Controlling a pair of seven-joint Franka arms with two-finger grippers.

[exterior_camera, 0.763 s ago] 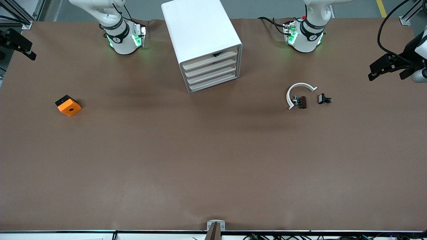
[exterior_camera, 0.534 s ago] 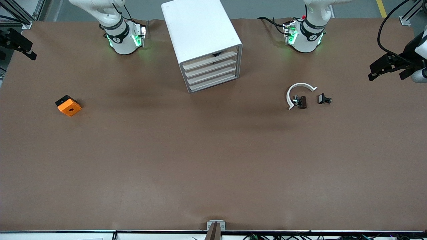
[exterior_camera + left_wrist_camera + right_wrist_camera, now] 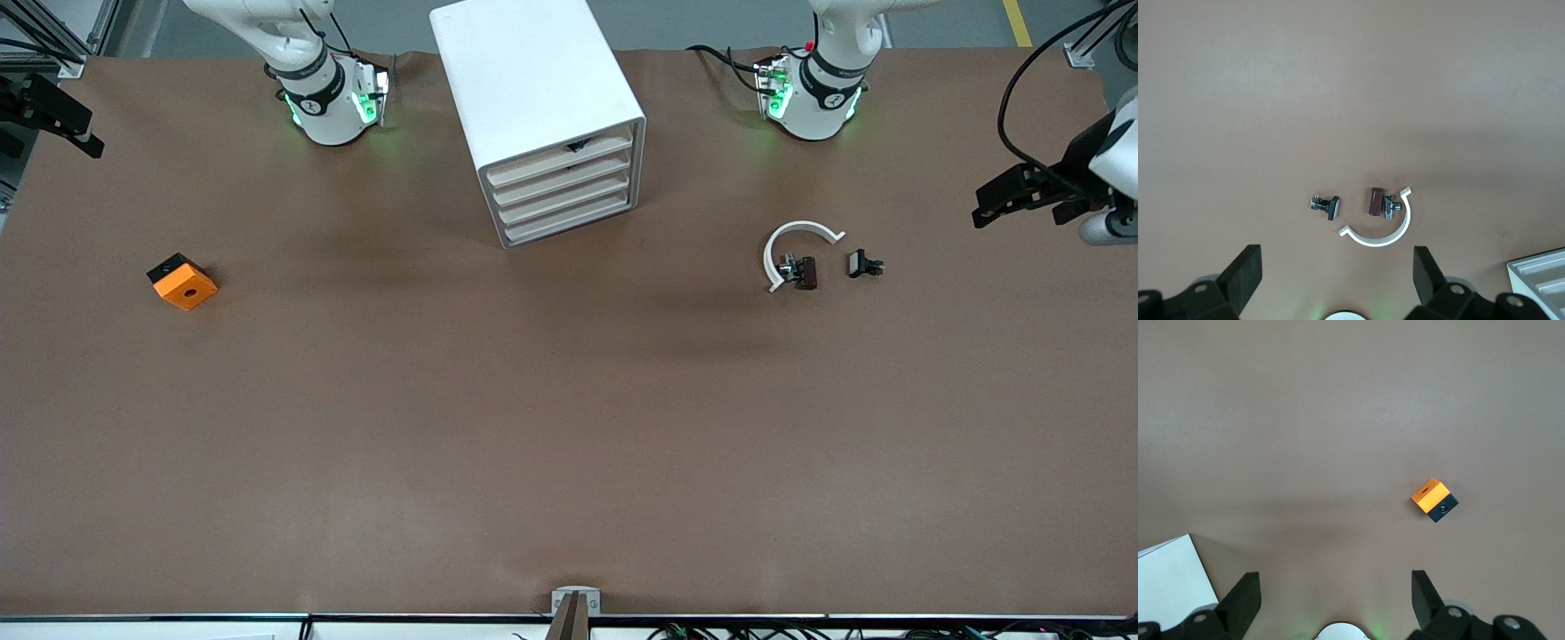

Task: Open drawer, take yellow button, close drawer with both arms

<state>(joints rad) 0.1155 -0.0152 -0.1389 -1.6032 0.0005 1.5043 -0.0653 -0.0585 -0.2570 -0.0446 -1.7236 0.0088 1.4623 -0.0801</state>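
The white four-drawer cabinet (image 3: 533, 89) stands at the table's edge between the two arm bases. Its top drawer (image 3: 562, 152) has a beige front with a small dark mark and is shut. The button is hidden. My left gripper (image 3: 1000, 191) hangs open and empty in the air over the left arm's end of the table; in the left wrist view (image 3: 1336, 273) its jaws stand wide apart. My right gripper (image 3: 71, 129) hangs open and empty over the right arm's end of the table; it also shows wide open in the right wrist view (image 3: 1335, 597).
An orange block with a hole (image 3: 183, 282) lies toward the right arm's end. A white curved piece (image 3: 791, 244), a brown clip (image 3: 805, 272) and a black clip (image 3: 864, 264) lie toward the left arm's end. A cabinet corner shows in the left wrist view (image 3: 1538, 273).
The left gripper has shifted a little inward over the table's end. The right gripper has barely moved. Nothing on the table has changed.
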